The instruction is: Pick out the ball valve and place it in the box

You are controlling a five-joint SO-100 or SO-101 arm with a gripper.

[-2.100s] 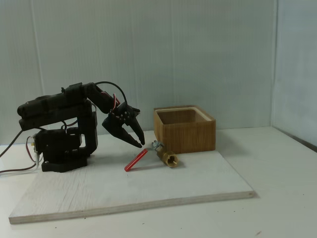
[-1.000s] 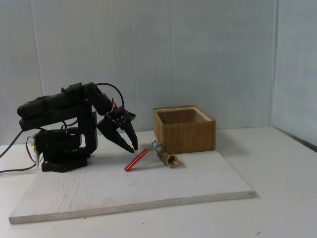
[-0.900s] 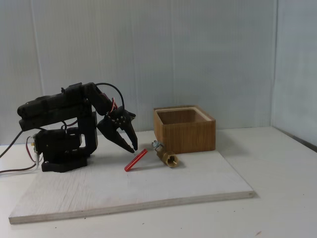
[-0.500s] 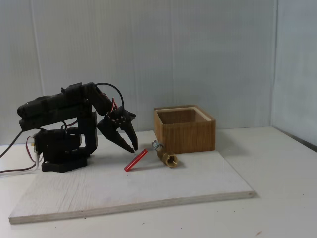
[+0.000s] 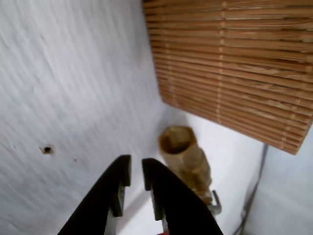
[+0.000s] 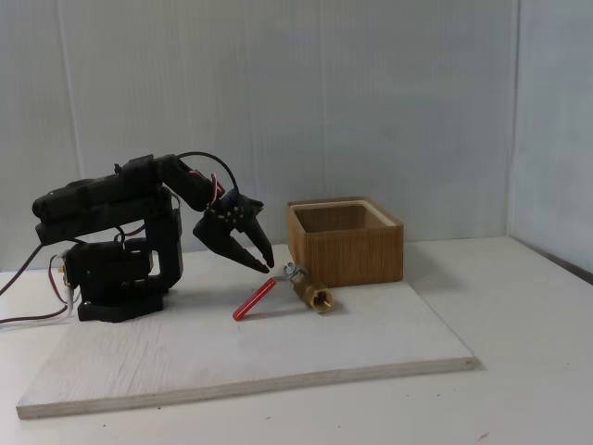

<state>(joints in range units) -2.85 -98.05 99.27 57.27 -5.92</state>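
Observation:
The ball valve lies on the white board, brass body toward the front right and red lever stretching left. Just behind it stands the box, open-topped, light wood. My gripper hangs tilted down just left of the valve's silvery stem, above the lever's upper end. In the wrist view the gripper is open by only a narrow gap with nothing in it. The brass body lies just right of the fingertips, and the box wall rises beyond.
The white board rests on a pale tabletop, with bare board in front of and to the right of the valve. The arm's black base and its cables sit at the board's back left. A small dark knot marks the board.
The gripper had drawn back left from the valve; now it has swung right and slightly up, close to the stem again. The valve and the box have not moved.

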